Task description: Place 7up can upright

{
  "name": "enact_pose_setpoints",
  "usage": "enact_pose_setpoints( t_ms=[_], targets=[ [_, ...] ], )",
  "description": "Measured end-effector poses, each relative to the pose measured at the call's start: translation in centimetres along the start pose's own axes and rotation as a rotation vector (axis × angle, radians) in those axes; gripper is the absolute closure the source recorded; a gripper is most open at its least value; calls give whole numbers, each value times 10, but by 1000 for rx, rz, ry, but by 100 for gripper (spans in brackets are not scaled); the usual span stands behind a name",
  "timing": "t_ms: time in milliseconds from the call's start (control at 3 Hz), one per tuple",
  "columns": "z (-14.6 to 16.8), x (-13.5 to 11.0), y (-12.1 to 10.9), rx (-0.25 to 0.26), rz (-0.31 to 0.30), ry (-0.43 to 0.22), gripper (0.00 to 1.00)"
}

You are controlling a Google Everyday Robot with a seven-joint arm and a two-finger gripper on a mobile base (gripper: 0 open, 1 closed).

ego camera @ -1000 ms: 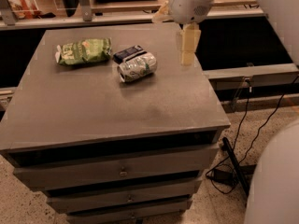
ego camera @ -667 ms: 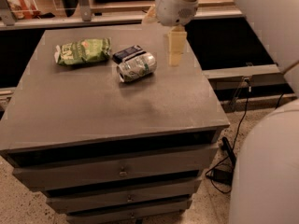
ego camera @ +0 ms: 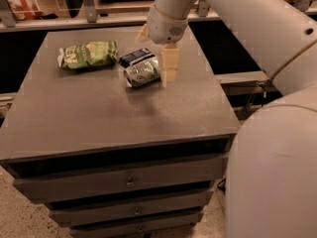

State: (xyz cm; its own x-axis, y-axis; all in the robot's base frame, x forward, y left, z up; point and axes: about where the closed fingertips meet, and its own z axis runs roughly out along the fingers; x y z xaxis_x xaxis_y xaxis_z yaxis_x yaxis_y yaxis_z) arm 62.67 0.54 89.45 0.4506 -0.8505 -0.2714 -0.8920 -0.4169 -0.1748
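Note:
The 7up can [ego camera: 142,72] lies on its side on the grey cabinet top [ego camera: 99,118], near the back middle, its shiny end facing left. My gripper [ego camera: 156,51] hangs from the white arm just right of the can and slightly behind it. One cream finger [ego camera: 170,66] reaches down beside the can's right end, close to it. The other finger [ego camera: 142,33] shows behind the wrist. The gripper is open and holds nothing.
A crinkled green snack bag [ego camera: 88,53] lies at the back left. A small dark flat packet [ego camera: 136,56] lies right behind the can, touching it. The white arm [ego camera: 257,29] spans the upper right. Drawers [ego camera: 124,182] sit below the top.
The gripper has moved left and come down toward the can, from well right of it to right beside it. The can, bag and packet have not moved.

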Motion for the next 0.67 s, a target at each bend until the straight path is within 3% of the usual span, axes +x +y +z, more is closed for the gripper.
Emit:
enact_pose_setpoints(
  t_ms=[667],
  targets=[
    [37, -12, -9, -60, -35, 54, 0]
  ],
)
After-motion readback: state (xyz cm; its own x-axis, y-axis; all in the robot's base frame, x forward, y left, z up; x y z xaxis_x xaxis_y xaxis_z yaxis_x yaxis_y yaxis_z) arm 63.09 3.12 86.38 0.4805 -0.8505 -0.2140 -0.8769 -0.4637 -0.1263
